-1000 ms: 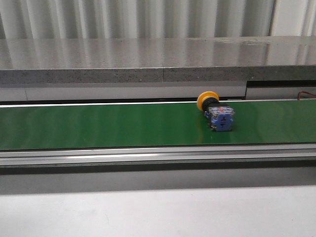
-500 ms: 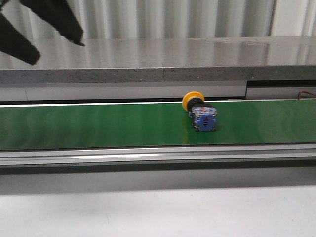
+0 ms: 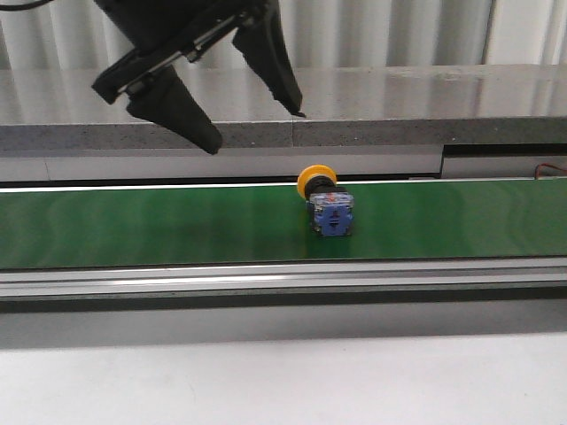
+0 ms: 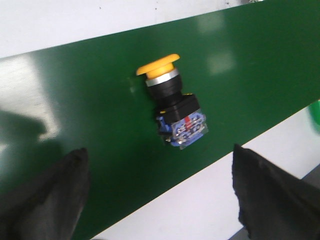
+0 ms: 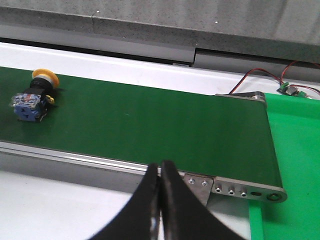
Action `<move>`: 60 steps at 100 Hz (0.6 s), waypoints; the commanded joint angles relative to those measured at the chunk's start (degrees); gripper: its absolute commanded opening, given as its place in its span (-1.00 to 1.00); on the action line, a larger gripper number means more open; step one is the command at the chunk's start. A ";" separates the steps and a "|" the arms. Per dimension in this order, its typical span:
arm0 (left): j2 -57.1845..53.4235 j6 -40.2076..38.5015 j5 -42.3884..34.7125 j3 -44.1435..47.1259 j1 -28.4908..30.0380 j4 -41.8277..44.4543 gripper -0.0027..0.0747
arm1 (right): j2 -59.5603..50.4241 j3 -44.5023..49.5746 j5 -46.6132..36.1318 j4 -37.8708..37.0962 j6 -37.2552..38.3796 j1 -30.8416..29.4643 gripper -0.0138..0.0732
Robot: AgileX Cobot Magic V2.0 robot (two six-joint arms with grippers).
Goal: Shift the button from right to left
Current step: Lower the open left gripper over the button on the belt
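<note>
the button (image 3: 324,203) lies on its side on the green belt (image 3: 159,226), a little right of the middle of the front view, near the belt's far edge. its yellow-orange cap points toward the back wall and its blue rear block faces the camera. a dark collar sits between cap and block.

the left claw (image 3: 252,131) hangs in the upper left of the front view, above the belt and up and to the left of the button, touching nothing. its two dark fingers (image 3: 177,111) are spread wide apart, tips pointing down and to the right. in the left wrist view the button (image 4: 173,102) sits at the centre of the frame on the belt (image 4: 80,100), and the two fingertips (image 4: 50,200) show in the lower corners, one on each side, well clear of it. the left claw (image 4: 160,195) there holds nothing.

the right claw (image 5: 160,200) shows at the bottom centre of the right wrist view, its fingers pressed together with nothing between them, over the near rail of the conveyor. in that view the button (image 5: 34,100) is at the far left of the frame on the belt (image 5: 150,122), well apart from the right claw. the belt's end roller bracket (image 5: 235,187) is in the lower right, with a bright green surface (image 5: 295,165) beyond it and a small circuit board (image 5: 291,91) with red and black wires at the upper right.

a grey stone ledge (image 3: 399,106) runs behind the belt, and a pale tabletop (image 3: 283,381) fills the bottom of the front view.
</note>
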 commanded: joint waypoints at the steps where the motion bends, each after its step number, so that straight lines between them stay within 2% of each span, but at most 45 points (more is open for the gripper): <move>1: -0.01 -3.08 0.07 -4.37 -1.32 -1.38 0.53 | 0.47 -1.65 -4.65 0.24 -0.72 0.10 -0.84; 34: 5.96 -14.24 1.87 -9.94 -4.34 6.15 0.53 | 0.47 -1.65 -4.65 0.24 -0.72 0.10 -0.84; 60: 10.03 -19.74 4.55 -12.80 -5.47 12.12 0.53 | 0.47 -1.65 -4.65 0.24 -0.72 0.10 -0.84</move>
